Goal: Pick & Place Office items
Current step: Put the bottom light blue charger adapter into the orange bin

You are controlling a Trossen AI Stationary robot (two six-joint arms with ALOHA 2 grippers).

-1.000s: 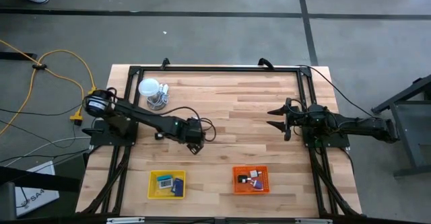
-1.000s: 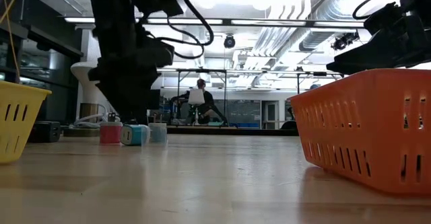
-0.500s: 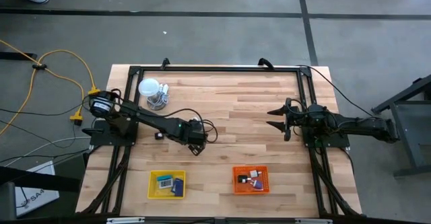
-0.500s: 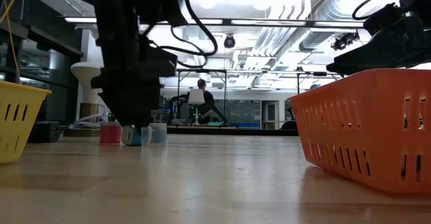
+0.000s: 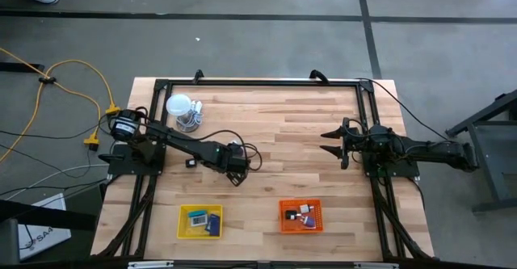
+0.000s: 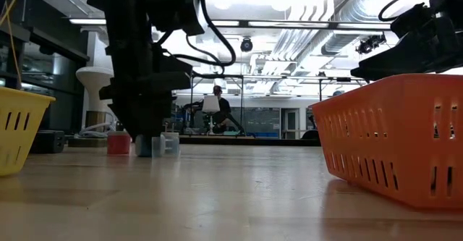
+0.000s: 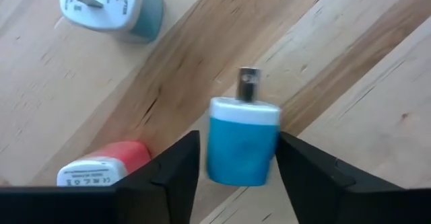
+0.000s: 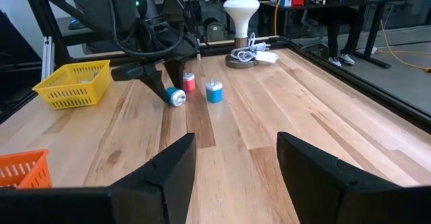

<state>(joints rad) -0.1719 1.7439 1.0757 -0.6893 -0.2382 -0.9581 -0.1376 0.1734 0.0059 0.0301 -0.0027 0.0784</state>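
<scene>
Three small plug adapters lie on the wooden table near its middle left. A blue one with a white end and a metal prong point(image 7: 242, 140) lies on its side. A red one point(image 7: 104, 167) and a teal one point(image 7: 111, 5) lie close by. My left gripper point(image 5: 236, 174) points down over the blue plug, open, with a finger on each side of it point(image 8: 176, 97). My right gripper point(image 5: 331, 142) waits open and level at the table's right side, holding nothing. My left gripper comes from above, pointing down, its fingers point(image 7: 303, 173) standing along the blue plug's two long sides point(image 7: 273, 143). A thin gap shows at one finger. Whether the other finger touches the plug, I cannot tell. The plug lies flat on the table.
A yellow mesh tray point(image 5: 199, 221) and an orange mesh tray point(image 5: 300, 216) with small items stand near the front edge. A white globe on a wire stand point(image 5: 179, 106) is at the far left. A small black item point(image 5: 191, 162) lies beside the left arm. People sit in the room beyond.
My left gripper has come down over the blue plug, and its fingers now hide most of the plug in the low view. The plugs have stayed where they were.
</scene>
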